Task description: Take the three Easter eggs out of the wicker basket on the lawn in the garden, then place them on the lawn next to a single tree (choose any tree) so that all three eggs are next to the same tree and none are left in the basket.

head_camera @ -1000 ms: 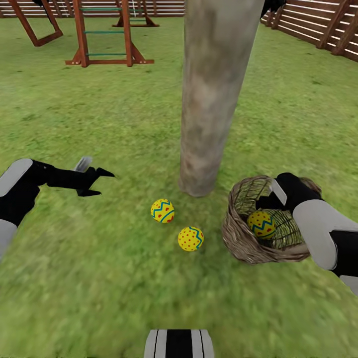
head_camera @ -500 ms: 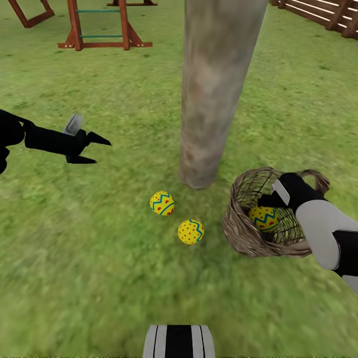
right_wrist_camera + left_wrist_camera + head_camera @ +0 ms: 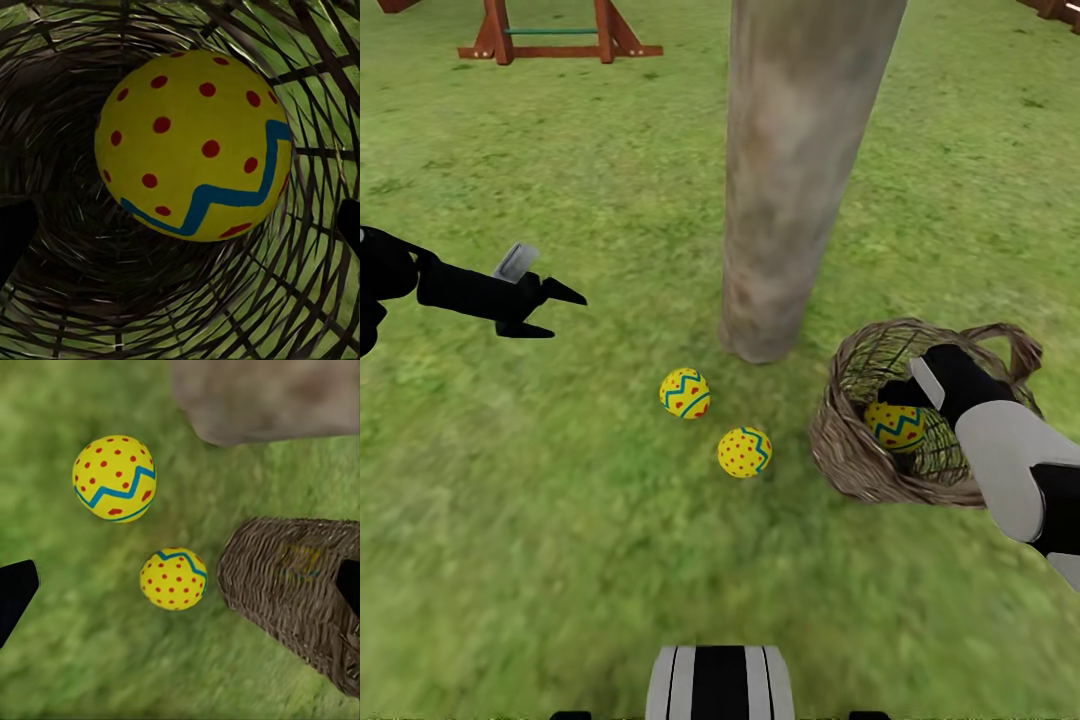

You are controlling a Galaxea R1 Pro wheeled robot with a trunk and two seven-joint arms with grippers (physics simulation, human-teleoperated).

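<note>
The wicker basket [image 3: 850, 460] is rough, open-woven brown twig. The Easter eggs [image 3: 685, 393] look smooth and matt, painted yellow. The tree [image 3: 790, 180] has coarse, mottled grey-brown bark. The lawn [image 3: 560, 520] is shaggy grass. The left gripper [image 3: 545, 310] is matt black plastic.

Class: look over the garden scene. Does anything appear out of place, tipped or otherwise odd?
Yes. The basket lies tipped on the lawn, mouth toward the robot, one egg still inside by the right gripper. Two eggs lie loose near the tree.
</note>
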